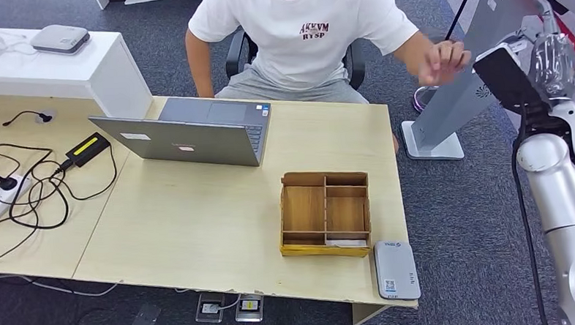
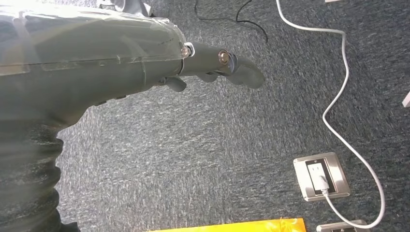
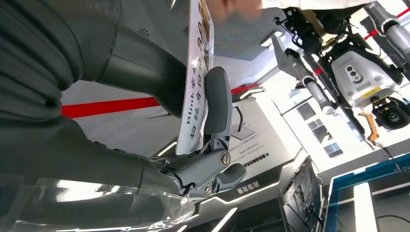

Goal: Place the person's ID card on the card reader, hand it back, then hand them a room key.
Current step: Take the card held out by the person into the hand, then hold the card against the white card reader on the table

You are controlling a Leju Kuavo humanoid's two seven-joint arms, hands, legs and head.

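Pinching the ID card [image 3: 196, 72] between thumb and a dark finger, the right robot hand [image 1: 551, 59] is raised off the table's far right side, close to the person's hand [image 1: 441, 59]. The right wrist view shows the card's printed face, its long axis running along the finger that backs it. The card reader [image 1: 396, 269], a grey slab on the table's [image 1: 199, 217] near right corner just beside the wooden organiser tray [image 1: 325, 213], lies below the held card and back toward the robot. The right arm is judged the nearer one for laying the card down there. The left robot hand [image 2: 212, 65] hangs over the carpet with fingers curled in, holding nothing. A white room key can be made out in the tray.
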